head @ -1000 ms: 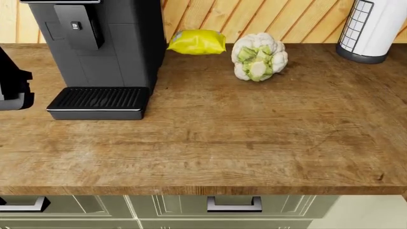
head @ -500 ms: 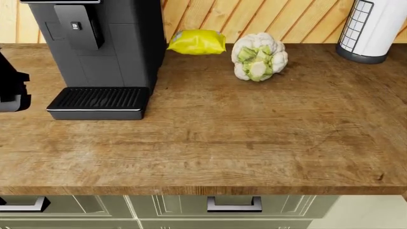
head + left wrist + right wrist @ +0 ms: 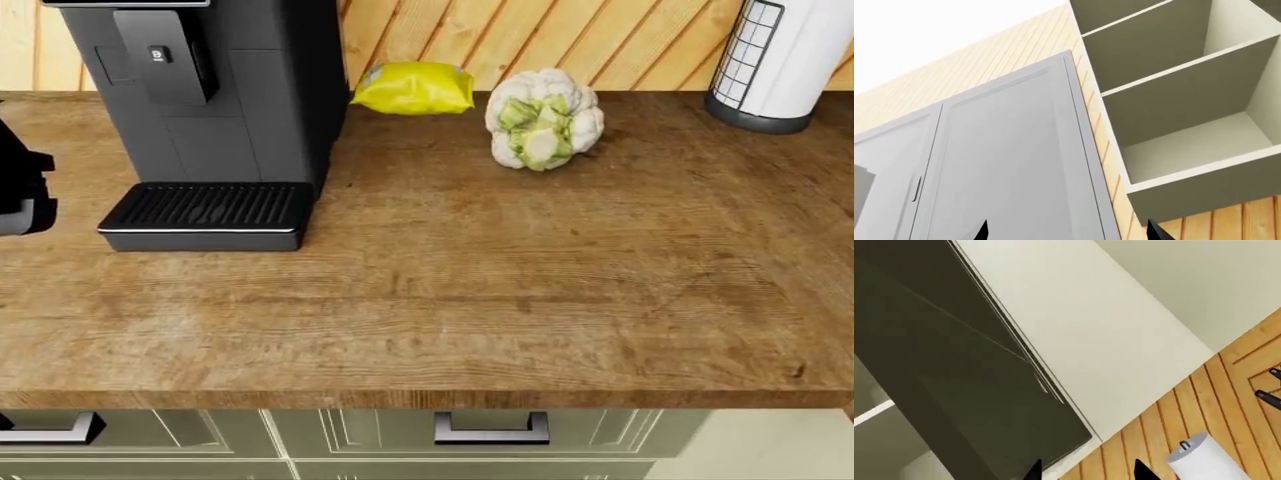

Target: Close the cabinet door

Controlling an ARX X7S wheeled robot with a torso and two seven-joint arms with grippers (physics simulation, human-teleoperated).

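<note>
In the left wrist view a wall cabinet (image 3: 1174,95) stands open, its pale shelves bare and no door over them. Beside it hang two closed grey doors (image 3: 1007,165). My left gripper (image 3: 1069,231) points up at them, open, nothing between its dark fingertips (image 3: 983,231). In the right wrist view a dark, shadowed panel (image 3: 954,365), apparently the open cabinet door, slants out beside a pale cabinet face (image 3: 1107,325). My right gripper (image 3: 1087,471) is open just below the panel's lower corner, not touching it. The head view shows only a piece of my left arm (image 3: 20,185).
On the wooden counter (image 3: 507,300) stand a black coffee machine (image 3: 200,110), a yellow bag (image 3: 414,88), a cauliflower (image 3: 543,118) and a paper towel roll (image 3: 787,60) (image 3: 1204,460). Drawers with metal handles (image 3: 491,430) run below the counter's front edge.
In the head view my left arm has slipped a little further left and slightly down, toward the frame's edge. Nothing on the counter has moved.
</note>
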